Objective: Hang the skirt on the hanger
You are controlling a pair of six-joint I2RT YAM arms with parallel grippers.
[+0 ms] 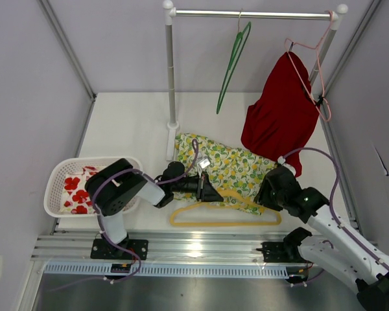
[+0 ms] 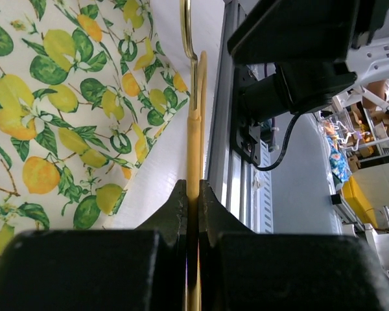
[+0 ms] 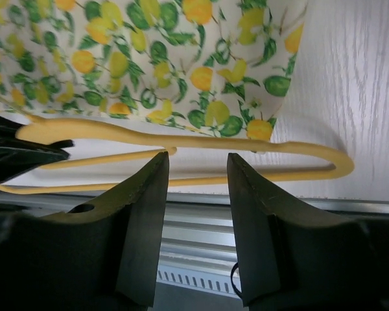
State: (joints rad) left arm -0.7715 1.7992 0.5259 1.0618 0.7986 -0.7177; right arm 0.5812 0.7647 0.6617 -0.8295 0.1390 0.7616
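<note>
A: What sits farthest left?

B: A white basket [image 1: 55, 188] at the table's [image 1: 129, 129] left edge, with a red-flowered cloth [image 1: 74, 191] in it.

A: And the left gripper [image 1: 211, 190]?

B: It reaches rightward, low over the table. In the wrist view the left gripper [image 2: 192, 194] is clamped tight on the yellow hanger [image 2: 194, 129], whose bar runs straight out from between the fingers.

A: Where is the hanger [image 1: 223, 217]?

B: Held up over the table near the front edge, its long bar parallel to that edge. Its upper part is over the skirt's hem.

A: And the skirt [image 1: 230, 165]?

B: It is spread flat on the table just behind the hanger, white with a lemon and leaf print. It is not on the hanger. Both wrist cameras show the skirt [image 2: 65, 97] beside the yellow bar, and in the right one the hanger is over the skirt's [image 3: 149, 58] edge.

A: What hangs behind it?

B: A rail [image 1: 253, 13] carries a green hanger [image 1: 233, 65], and farther right a red garment [image 1: 279, 113] hangs on a pink hanger [image 1: 321, 78].

A: And the right gripper [image 1: 267, 194]?

B: It is at the hanger's right end. From its own camera the right gripper [image 3: 198, 162] has its fingers parted, above the hanger's bar, and holds nothing.
</note>
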